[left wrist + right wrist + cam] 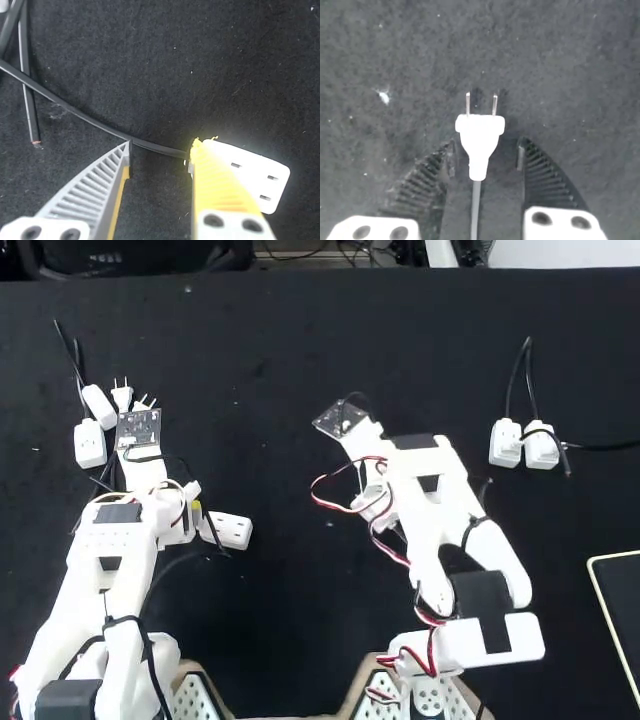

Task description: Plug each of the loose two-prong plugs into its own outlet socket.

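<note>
My left gripper [161,150] is open low over the black mat, a black cable [90,120] running crosswise past its fingertips. That cable runs into a white outlet socket [255,180] lying right beside the yellow finger [215,185]. In the high view this socket [228,530] lies beside the left arm [110,540]. My right gripper [485,147] is open around a white two-prong plug [480,135] that lies flat on the mat, prongs pointing away from the fingers. Two more loose plugs [130,397] lie at the far left.
A white socket [90,445] and another white piece [98,405] sit by the far-left plugs. At the far right two white sockets [541,447] lie side by side. A yellow-edged dark slab [615,620] is at the right edge.
</note>
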